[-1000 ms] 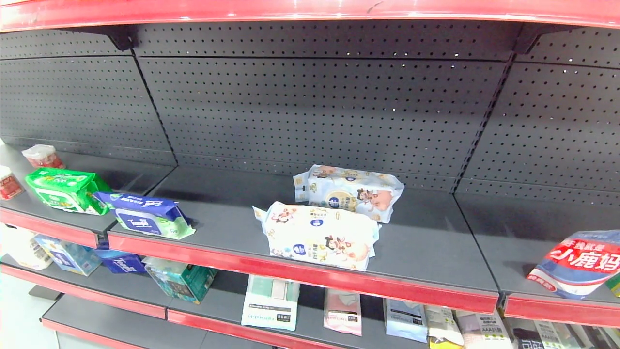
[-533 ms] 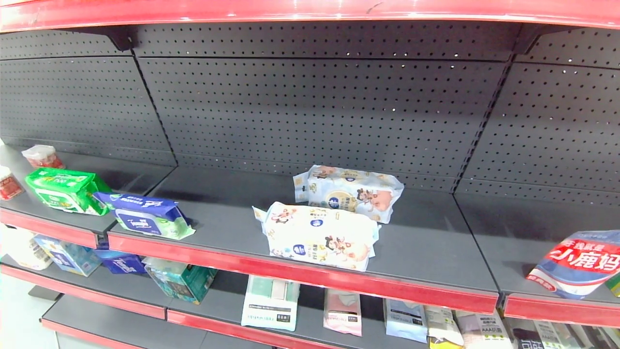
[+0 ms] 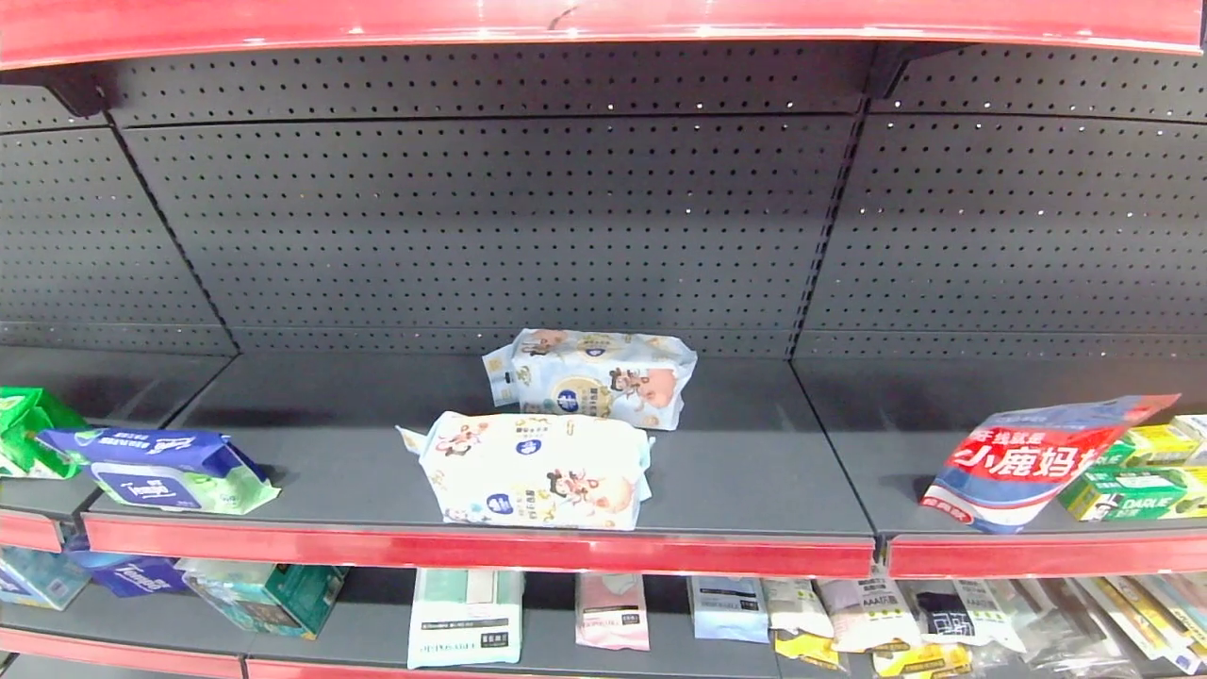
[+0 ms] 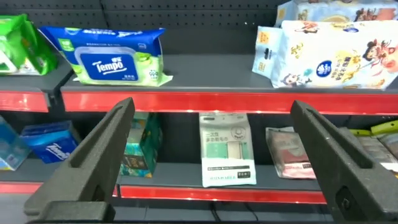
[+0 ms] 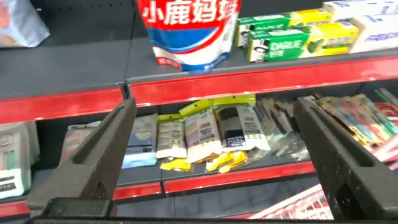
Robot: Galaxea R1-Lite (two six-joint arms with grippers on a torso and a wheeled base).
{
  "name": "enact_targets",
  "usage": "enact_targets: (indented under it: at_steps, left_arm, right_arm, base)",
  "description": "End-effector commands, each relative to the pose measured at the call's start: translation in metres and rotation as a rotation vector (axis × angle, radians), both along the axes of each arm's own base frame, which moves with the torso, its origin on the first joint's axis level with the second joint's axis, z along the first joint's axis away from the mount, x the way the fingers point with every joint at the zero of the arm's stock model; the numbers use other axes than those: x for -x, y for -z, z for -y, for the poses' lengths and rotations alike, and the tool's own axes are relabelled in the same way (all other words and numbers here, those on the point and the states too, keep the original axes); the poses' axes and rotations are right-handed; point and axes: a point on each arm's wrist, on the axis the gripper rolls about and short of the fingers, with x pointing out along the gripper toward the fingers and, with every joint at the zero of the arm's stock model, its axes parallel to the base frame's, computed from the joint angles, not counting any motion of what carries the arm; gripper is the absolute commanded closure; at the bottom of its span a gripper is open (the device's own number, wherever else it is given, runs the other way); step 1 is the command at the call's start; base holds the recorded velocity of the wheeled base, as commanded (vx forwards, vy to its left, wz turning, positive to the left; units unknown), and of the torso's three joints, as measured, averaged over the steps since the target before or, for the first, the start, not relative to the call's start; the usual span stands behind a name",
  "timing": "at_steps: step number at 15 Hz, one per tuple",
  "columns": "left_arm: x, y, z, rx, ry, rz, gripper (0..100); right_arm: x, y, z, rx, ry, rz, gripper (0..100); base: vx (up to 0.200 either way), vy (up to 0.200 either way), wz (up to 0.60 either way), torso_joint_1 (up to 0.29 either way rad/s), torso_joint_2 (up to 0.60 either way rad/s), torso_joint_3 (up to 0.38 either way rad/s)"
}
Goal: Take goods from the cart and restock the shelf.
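Two white cartoon-printed wipe packs lie on the middle shelf board [image 3: 754,490]: the front pack [image 3: 536,470] near the red lip, the rear pack [image 3: 592,375] close to the pegboard. The front pack [image 4: 339,53] also appears in the left wrist view. My left gripper [image 4: 214,168] is open, held in front of the shelf below the red lip, with nothing between its fingers [image 4: 93,158]. My right gripper [image 5: 217,168] is open too, facing the lower shelf under a red, white and blue pouch [image 5: 186,34], and holds nothing.
A blue-and-green wipe pack [image 3: 160,470] and a green pack [image 3: 24,424] lie at the left. The pouch [image 3: 1033,462] and green boxes [image 3: 1127,476] sit on the right board. The lower shelf [image 3: 377,641] holds boxes and several flat packets [image 5: 205,137]. The board has bare space between packs.
The whole head view has shifted: the camera turned right, so the shelf contents slid left and more of the right board with its green boxes came into view. The goods themselves stayed put.
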Motion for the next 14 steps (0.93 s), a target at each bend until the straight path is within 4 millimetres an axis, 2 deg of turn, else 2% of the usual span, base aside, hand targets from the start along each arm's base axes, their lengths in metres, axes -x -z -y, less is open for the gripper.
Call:
enact_targets:
  at_steps: [1, 2, 3, 4, 5, 6, 7, 9, 10, 12, 13, 14]
  left_arm:
    - [0.0, 0.0, 0.0, -0.001, 0.002, 0.002, 0]
    - [0.001, -0.006, 0.0, -0.001, -0.001, 0.011, 0]
    - [-0.004, -0.057, 0.0, 0.006, -0.013, 0.0, 0]
    - [-0.033, -0.114, -0.001, 0.072, -0.046, -0.063, 0]
    - [-0.058, -0.149, -0.001, 0.136, -0.068, -0.083, 0]
    - [-0.075, -0.157, -0.001, 0.128, -0.089, -0.12, 0]
    - [-0.105, -0.15, -0.003, 0.083, -0.192, -0.239, 0]
    - [-0.131, -0.134, -0.004, 0.049, -0.216, -0.362, 0]
    - [-0.152, -0.125, -0.003, 0.029, -0.222, -0.428, 0]
    - [-0.178, -0.116, -0.003, -0.007, -0.21, -0.485, 0]
    - [-0.2, -0.107, -0.003, -0.06, -0.189, -0.493, 0]
    - [-0.209, -0.104, -0.001, -0.088, -0.163, -0.489, 0]
  right_arm:
    - [0.0, 0.0, 0.0, 0.0, 0.0, -0.006, 0]
    - [0.0, 0.0, 0.0, 0.004, 0.001, -0.007, 0]
    - [0.0, 0.0, 0.0, -0.002, -0.003, -0.004, 0]
    - [0.0, 0.0, 0.0, 0.001, -0.003, -0.006, 0]
    - [0.0, 0.0, 0.0, 0.0, -0.002, -0.004, 0]
    - [0.0, 0.0, 0.0, -0.001, -0.003, -0.006, 0]
    - [0.0, 0.0, 0.0, -0.001, -0.003, -0.006, 0]
    - [0.0, 0.0, 0.0, 0.001, -0.003, -0.006, 0]
    - [0.0, 0.0, 0.0, -0.001, -0.003, -0.006, 0]
    - [0.0, 0.0, 0.0, 0.0, -0.009, -0.006, 0]
    - [0.0, 0.0, 0.0, 0.0, -0.006, -0.006, 0]
    - [0.0, 0.0, 0.0, 0.0, -0.006, -0.006, 0]
  base:
    - [0.0, 0.0, 0.0, 0.0, 0.0, 0.0]
    - [0.0, 0.0, 0.0, 0.0, 0.0, 0.0]
    - [0.0, 0.0, 0.0, 0.0, 0.0, 0.0]
    - [0.0, 0.0, 0.0, 0.0, 0.0, 0.0]
    - [0.0, 0.0, 0.0, 0.0, 0.0, 0.0]
    - [0.0, 0.0, 0.0, 0.0, 0.0, 0.0]
    - [0.0, 0.0, 0.0, 0.0, 0.0, 0.0]
    - [0.0, 0.0, 0.0, 0.0, 0.0, 0.0]
    - [0.0, 0.0, 0.0, 0.0, 0.0, 0.0]
    - [0.0, 0.0, 0.0, 0.0, 0.0, 0.0]
    - [0.0, 0.0, 0.0, 0.0, 0.0, 0.0]
    - [0.0, 0.0, 0.0, 0.0, 0.0, 0.0]
